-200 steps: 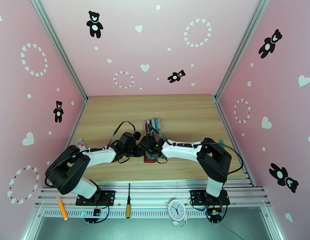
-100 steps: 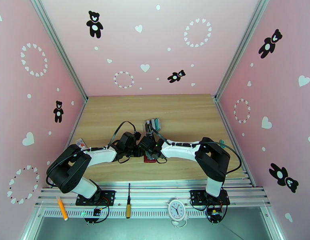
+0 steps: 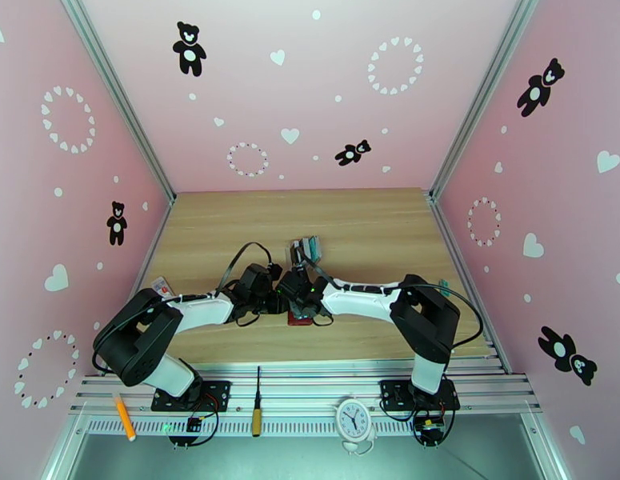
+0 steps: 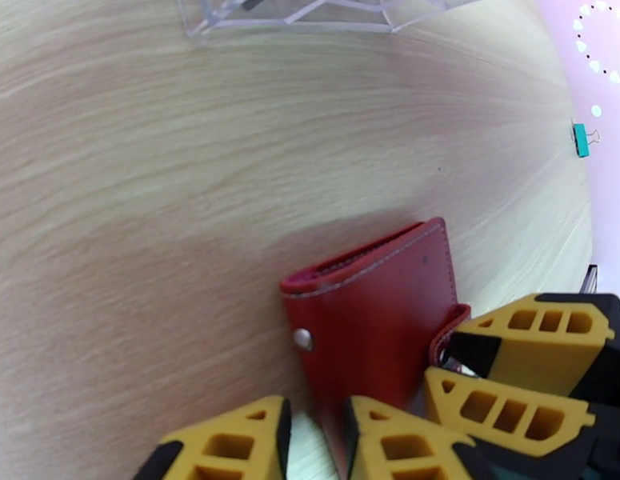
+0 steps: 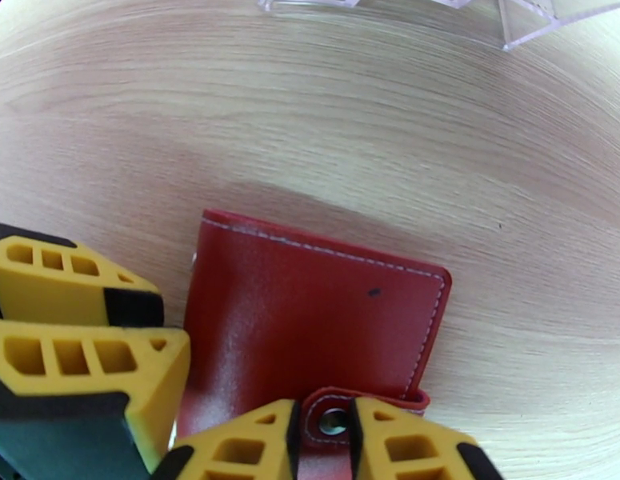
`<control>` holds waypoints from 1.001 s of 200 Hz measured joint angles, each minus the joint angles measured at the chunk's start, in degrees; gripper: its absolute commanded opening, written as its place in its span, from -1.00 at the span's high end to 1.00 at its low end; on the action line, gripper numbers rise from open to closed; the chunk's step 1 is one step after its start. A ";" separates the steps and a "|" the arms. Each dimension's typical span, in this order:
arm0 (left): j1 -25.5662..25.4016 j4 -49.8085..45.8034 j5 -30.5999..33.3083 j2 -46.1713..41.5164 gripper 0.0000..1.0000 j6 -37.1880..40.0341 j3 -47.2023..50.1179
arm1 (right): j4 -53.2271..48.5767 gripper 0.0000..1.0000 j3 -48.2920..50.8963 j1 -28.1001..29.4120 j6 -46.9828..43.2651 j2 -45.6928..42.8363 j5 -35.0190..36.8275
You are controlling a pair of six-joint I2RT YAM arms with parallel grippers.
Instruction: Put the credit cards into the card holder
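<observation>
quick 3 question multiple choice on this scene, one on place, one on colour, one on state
1. In the top view, the clear rack stands: A) farther back than the card holder B) nearer than it C) on it
2. The card holder is: A) teal B) red C) black
3. The card holder lies: A) spread open B) folded shut C) on end
Key: A, the rack sits higher in that view; B, its cover is red; B, the tab wraps over its edge.
</observation>
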State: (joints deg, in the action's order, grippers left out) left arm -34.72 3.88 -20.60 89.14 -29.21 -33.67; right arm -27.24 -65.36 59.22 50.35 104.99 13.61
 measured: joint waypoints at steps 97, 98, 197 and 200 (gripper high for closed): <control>0.00 0.02 -0.02 0.24 0.44 0.00 -0.37 | -0.04 0.91 -0.42 -0.04 -0.17 0.00 -0.35; 0.02 0.02 -0.02 0.28 0.44 0.00 -0.37 | -0.02 0.91 -0.42 -0.04 -0.20 0.00 -0.35; 0.02 0.09 -0.63 1.53 0.31 -0.04 -1.05 | 0.35 1.00 -0.39 -0.11 -1.44 0.00 -1.27; 0.02 0.09 -0.66 1.66 0.31 -0.04 -1.14 | 0.39 1.00 -0.39 -0.11 -1.44 -0.02 -1.36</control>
State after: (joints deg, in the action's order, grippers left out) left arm -34.70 3.97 -21.26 90.80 -29.26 -34.81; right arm -26.85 -65.76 59.11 48.90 104.97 12.25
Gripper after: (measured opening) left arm 0.345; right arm 0.055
